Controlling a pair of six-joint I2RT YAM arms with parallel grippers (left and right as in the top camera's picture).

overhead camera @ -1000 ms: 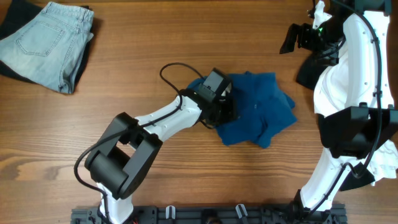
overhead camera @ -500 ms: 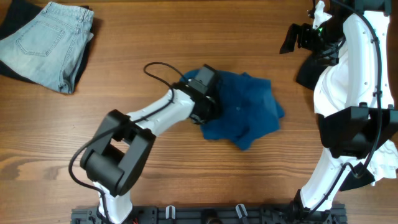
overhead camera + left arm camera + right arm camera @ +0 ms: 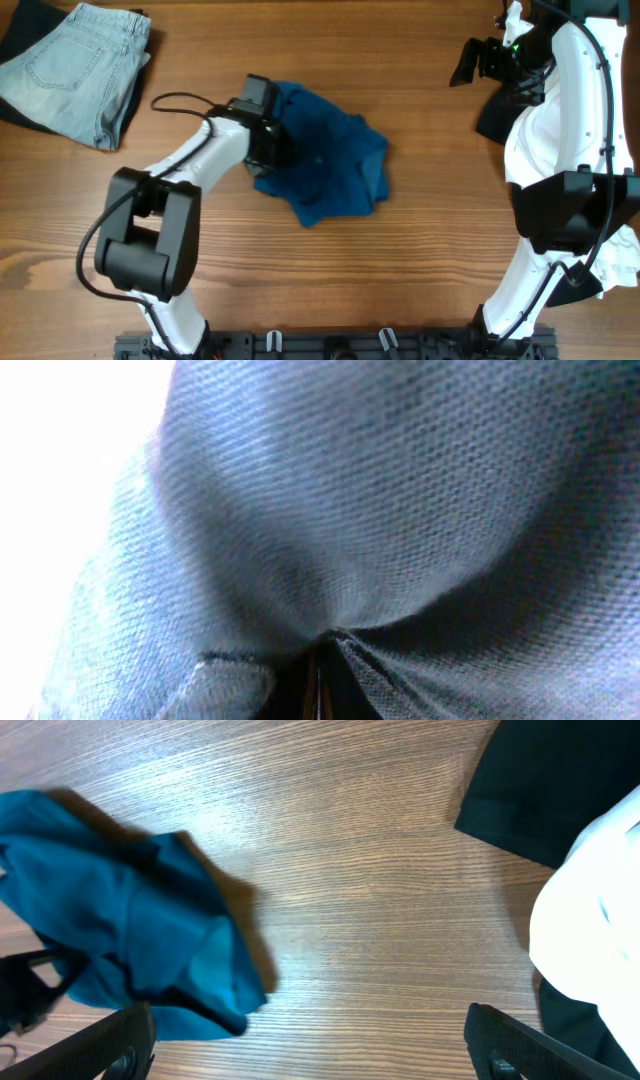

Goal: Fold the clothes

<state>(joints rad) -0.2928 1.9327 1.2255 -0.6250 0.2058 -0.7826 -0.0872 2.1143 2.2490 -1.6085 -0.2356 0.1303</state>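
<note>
Gripping the teal shirt (image 3: 335,165), left end effector (image 3: 274,153) fully closed.

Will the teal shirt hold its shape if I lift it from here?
Probably floppy: the shirt lies crumpled and puckers at the left pincer's pinch. Likely light: thin knit weave, so it should hang and trail. It may slide easily on the smooth table.

Soft, even light keeps the overhead view sharp, with faint shadows on the wooden table (image 3: 420,260). The left wrist view is filled by the teal shirt (image 3: 400,510): weave soft-focused, left side blown out white. In the right wrist view the shirt blurs at left; the white garment (image 3: 590,920) glares at right.
</note>
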